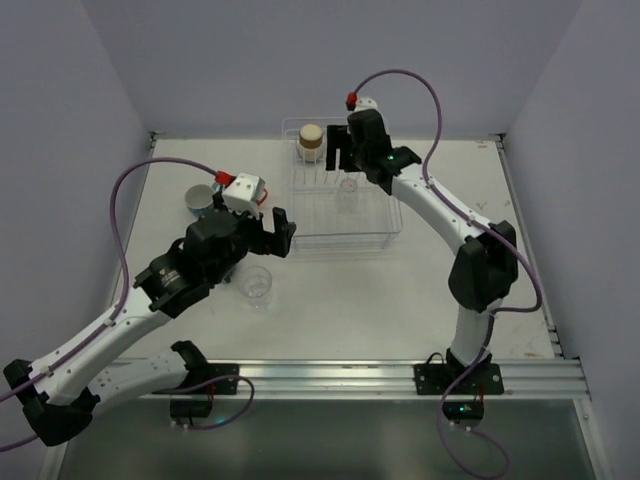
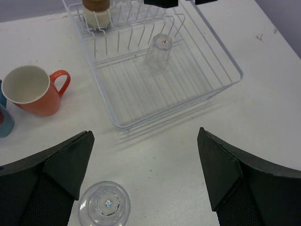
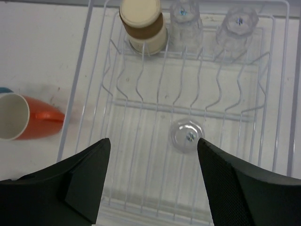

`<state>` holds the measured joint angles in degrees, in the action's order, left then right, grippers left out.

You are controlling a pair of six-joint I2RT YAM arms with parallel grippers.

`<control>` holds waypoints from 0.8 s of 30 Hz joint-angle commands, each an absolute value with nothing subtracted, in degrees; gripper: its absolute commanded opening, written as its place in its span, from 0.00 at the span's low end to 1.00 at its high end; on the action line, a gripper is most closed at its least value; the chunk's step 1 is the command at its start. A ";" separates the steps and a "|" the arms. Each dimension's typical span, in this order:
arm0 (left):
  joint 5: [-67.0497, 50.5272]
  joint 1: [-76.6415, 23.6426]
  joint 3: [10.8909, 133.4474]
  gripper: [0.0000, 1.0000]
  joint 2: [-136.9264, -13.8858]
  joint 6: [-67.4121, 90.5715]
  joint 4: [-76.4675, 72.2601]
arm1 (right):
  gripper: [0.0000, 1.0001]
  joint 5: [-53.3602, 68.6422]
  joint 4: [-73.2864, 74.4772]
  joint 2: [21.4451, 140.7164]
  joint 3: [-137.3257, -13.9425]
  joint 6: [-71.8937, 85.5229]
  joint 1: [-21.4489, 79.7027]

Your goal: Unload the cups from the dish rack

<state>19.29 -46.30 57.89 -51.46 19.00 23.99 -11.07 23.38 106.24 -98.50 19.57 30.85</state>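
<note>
Top view first: the dish rack is sat in the upper middle of the frame on the desk. A brown cup is tucked in its upper-left corner and a lone tumbler is near the middle. The right gripper is hung over the far end, just right of the brown cup. The left gripper is parked by the rack's lower-left corner. An unloaded tumbler and a blue mug are found on the desk to the left.

Left wrist view: the left gripper is spread wide, nothing pinched. The unloaded tumbler is seen upright at bottom left, and an orange mug is sat at the left edge.

Right wrist view: the right gripper is spread too and empty, with the lone tumbler below, towards the right of the gap. Two back-row tumblers are lined up at top beside the brown cup.

Handling guess: the tumblers can be reckoned light, stiff, slick and chippable. They're probably best squeezed gently across the side wall and lifted straight up. No handle is seen on the brown cup, so its body would be gripped mid-height.
</note>
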 commanded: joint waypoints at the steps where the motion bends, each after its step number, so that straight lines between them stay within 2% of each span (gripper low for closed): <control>1: 21.36 -46.41 61.42 1.00 -55.36 18.28 19.33 | 0.77 -13.18 26.62 113.80 -110.02 16.00 31.11; 2: 22.14 -46.41 62.57 1.00 -57.89 18.19 18.99 | 0.77 -14.05 28.11 115.56 -114.91 16.00 31.11; 4: 22.33 -45.71 67.74 1.00 -61.24 18.10 18.72 | 0.76 -16.34 30.15 115.59 -115.76 18.01 31.20; 8: 19.97 -41.41 78.56 1.00 -74.49 18.98 18.99 | 0.71 -13.12 18.39 102.77 -97.08 20.47 29.28; 10: 17.59 -37.55 84.42 1.00 -81.60 20.39 18.55 | 0.69 -11.87 16.00 97.24 -92.49 21.44 28.39; 13: 18.29 -33.76 91.20 1.00 -89.97 20.74 19.50 | 0.69 -10.20 15.82 93.53 -89.40 21.18 28.39; 16: 18.80 -31.91 102.01 1.00 -103.92 20.57 21.00 | 0.69 -9.05 13.54 89.13 -82.29 22.06 28.30; 21: 19.78 -30.41 122.11 1.00 -118.63 18.81 24.25 | 0.68 -6.68 11.87 84.82 -77.00 22.59 28.39; 24: 19.42 -29.88 130.74 1.00 -126.63 18.11 24.61 | 0.60 -4.84 11.95 83.94 -74.98 23.29 28.39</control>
<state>18.81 -30.41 121.84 -124.03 19.70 23.99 -7.68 13.67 84.68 -77.14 22.04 28.23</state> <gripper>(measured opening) 0.997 0.623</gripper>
